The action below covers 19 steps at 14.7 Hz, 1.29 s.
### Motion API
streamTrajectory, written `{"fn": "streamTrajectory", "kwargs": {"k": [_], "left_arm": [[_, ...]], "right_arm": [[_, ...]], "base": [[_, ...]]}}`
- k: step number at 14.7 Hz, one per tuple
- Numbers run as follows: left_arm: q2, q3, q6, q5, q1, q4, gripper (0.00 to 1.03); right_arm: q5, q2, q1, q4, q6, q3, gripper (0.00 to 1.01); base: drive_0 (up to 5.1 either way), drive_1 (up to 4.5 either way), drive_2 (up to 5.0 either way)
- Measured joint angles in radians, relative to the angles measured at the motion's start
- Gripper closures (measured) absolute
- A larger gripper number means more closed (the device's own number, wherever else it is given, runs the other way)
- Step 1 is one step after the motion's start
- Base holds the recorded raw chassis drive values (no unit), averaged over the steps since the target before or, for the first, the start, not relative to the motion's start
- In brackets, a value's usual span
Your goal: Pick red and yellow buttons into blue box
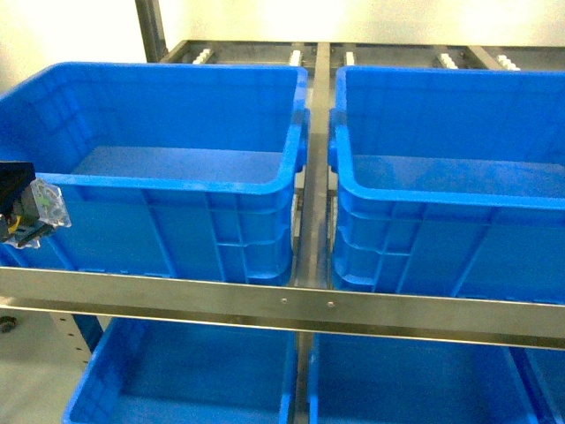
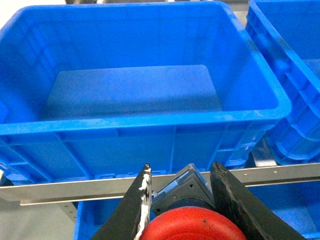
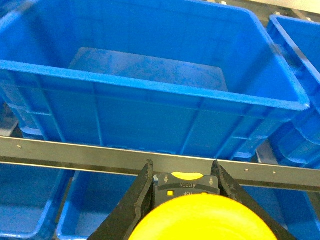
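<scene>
Head view: your left gripper (image 1: 26,212) sits at nine o'clock, outside the left blue box (image 1: 265,181), its load unclear here. Left wrist: jaws clamp the red button (image 2: 187,227), short of the rim at twelve (release now and it drops past the rail (image 2: 280,172)). Right wrist: the right gripper (image 3: 182,187) pinches the yellow button (image 3: 200,217), same risk.

I see red cap (image 2: 192,227) cut by frame bottom | yellow cap (image 3: 202,219) likewise | right gripper outside my head view
</scene>
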Motion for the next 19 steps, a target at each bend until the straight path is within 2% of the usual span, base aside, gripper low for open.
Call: {"fn": "streamTrajectory", "kwargs": {"k": [5,6,14,19], "left_arm": [[0.000,0.000,0.000,0.000,0.000,-0.002,0.73],[0.000,0.000,0.002,0.007,-0.007,-0.003,0.73],[0.000,0.000,0.003,0.002,-0.002,-0.002,0.73],[0.004,0.000,0.003,0.001,0.000,-0.001,0.73]], "right_arm": [[0.000,0.001,0.000,-0.002,0.000,0.000,0.72],[0.004,0.000,0.000,-0.002,0.000,0.000,0.72],[0.003,-0.005,0.000,-0.002,0.000,0.000,0.72],[0.003,0.001,0.000,-0.001,0.000,0.000,0.72]], "base": [[4.9,-3.39,-1.2],[0.0,0.00,0.0],[0.1,4.35,-4.2],[0.0,0.00,0.0]]}}
